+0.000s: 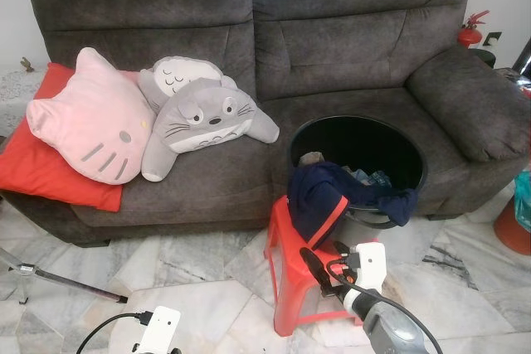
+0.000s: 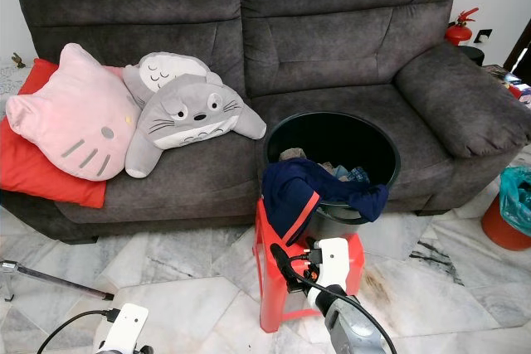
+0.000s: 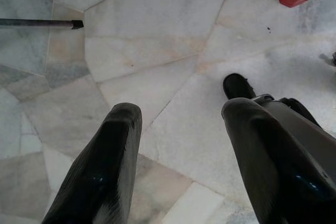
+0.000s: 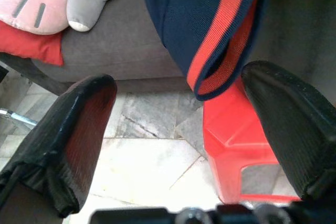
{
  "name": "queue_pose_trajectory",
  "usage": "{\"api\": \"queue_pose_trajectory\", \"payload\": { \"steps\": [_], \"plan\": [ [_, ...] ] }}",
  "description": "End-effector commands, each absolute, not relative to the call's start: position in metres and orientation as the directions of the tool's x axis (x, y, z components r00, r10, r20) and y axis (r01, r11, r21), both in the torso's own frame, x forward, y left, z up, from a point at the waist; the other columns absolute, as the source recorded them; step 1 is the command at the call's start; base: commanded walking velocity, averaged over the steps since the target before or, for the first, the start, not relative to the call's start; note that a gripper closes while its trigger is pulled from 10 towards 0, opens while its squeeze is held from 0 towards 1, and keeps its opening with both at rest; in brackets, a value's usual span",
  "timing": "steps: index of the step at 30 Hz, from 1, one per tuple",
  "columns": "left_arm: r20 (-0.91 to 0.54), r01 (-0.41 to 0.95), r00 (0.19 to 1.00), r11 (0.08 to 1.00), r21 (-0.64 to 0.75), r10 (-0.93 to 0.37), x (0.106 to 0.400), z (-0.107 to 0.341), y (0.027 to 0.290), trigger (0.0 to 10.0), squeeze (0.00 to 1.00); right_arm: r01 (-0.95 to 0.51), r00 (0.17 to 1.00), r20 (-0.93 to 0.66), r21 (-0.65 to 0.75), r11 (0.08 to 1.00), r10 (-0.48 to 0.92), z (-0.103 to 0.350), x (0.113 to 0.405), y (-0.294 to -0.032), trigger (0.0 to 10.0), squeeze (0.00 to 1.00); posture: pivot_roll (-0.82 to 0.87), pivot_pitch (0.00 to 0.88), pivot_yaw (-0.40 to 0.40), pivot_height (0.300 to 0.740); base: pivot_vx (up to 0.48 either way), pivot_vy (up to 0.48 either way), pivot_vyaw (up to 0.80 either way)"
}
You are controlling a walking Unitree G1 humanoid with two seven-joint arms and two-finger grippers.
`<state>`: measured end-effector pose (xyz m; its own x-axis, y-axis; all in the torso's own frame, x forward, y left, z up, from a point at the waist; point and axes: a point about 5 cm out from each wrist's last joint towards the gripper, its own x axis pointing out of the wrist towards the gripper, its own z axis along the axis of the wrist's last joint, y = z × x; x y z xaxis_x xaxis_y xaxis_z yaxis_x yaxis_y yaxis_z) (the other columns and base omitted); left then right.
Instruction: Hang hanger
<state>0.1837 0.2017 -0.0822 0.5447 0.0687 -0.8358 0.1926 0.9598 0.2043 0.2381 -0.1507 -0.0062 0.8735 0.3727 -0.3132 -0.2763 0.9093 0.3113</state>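
Observation:
A navy garment [image 1: 319,201] with an orange-red stripe hangs over the front rim of a black basket [image 1: 358,120] that holds several clothes. The basket stands on a red plastic stool [image 1: 286,292] in front of the sofa. My right gripper [image 1: 325,261] is low in front of the stool, just below the garment's hanging edge [image 4: 210,40]. It is open with nothing between its fingers [image 4: 79,129]. My left gripper [image 3: 181,108] hangs low over the marble floor, open and empty. I see no hanger.
A dark grey sofa [image 1: 348,47] carries a pink cat cushion [image 1: 87,118], a grey plush [image 1: 207,118] and a red cushion [image 1: 50,163]. A metal rod [image 1: 75,283] lies on the floor at left. At far right stand a red bucket [image 1: 516,225] and a fire extinguisher [image 1: 470,32].

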Motion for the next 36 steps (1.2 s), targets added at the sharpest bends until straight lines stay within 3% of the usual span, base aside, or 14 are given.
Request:
{"api": "queue_pose_trajectory", "payload": {
  "steps": [1, 36],
  "plan": [
    [-0.843, 0.194, 0.532, 0.957, 0.216, 0.083, 0.179, -0.084, 0.205, 10.0, 0.00, -0.269, 0.881, -0.302, 0.316, 0.910, 0.365, -0.006, 0.240, -0.153, 10.0, 0.00, -0.17, 0.000, 0.064, 0.740, 0.000, 0.000, 0.00],
    [-0.842, 0.190, 0.531, 0.955, 0.229, 0.096, 0.180, -0.083, 0.210, 10.0, 0.00, -0.354, 0.860, -0.264, 0.309, 0.883, 0.437, 0.002, 0.274, -0.155, 10.0, 0.00, -0.15, 0.021, 0.074, 0.740, 0.000, 0.000, 0.00]
  ]
}}
